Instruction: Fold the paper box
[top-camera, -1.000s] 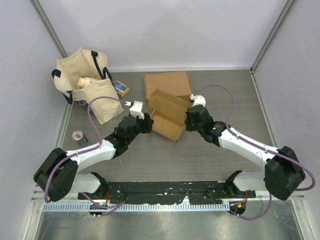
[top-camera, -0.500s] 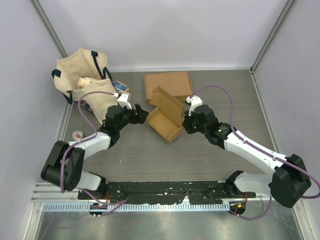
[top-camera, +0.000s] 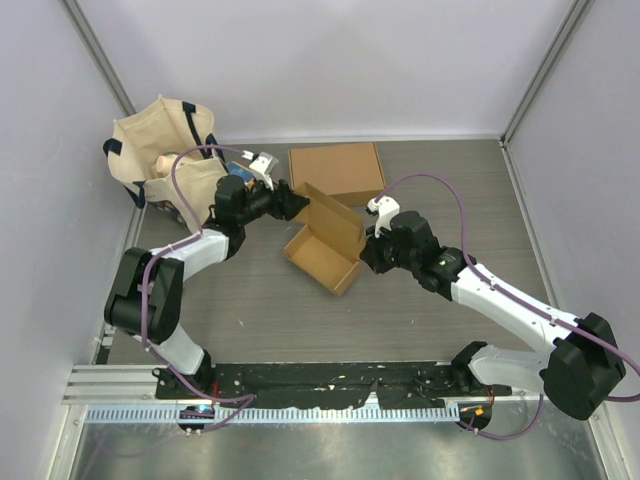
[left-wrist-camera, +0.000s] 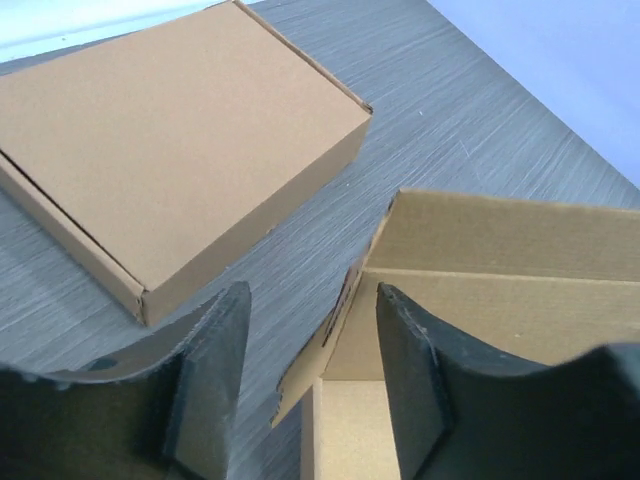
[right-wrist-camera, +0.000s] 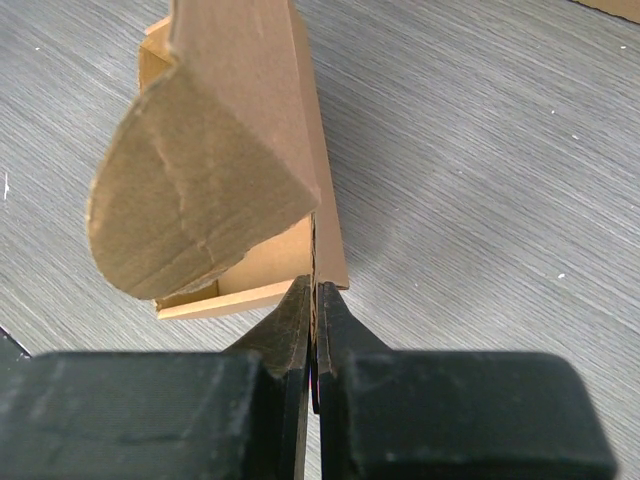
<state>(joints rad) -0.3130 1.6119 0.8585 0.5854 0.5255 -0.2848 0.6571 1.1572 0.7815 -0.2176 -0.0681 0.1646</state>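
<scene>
Folding paper box (top-camera: 322, 255), mid-step: R gripper (right-wrist-camera: 313, 292) clamped on box wall (right-wrist-camera: 320, 200); L gripper (left-wrist-camera: 312, 305) jaws apart, empty, at raised flap (top-camera: 335, 218). Next, likely: L closes on flap, folds inward.

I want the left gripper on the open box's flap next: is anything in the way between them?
Nothing visible. The left gripper is open, and the flap corner of the open box shows right in the gap between its jaws. The closed box lies off to the side, beyond the flap.
</scene>
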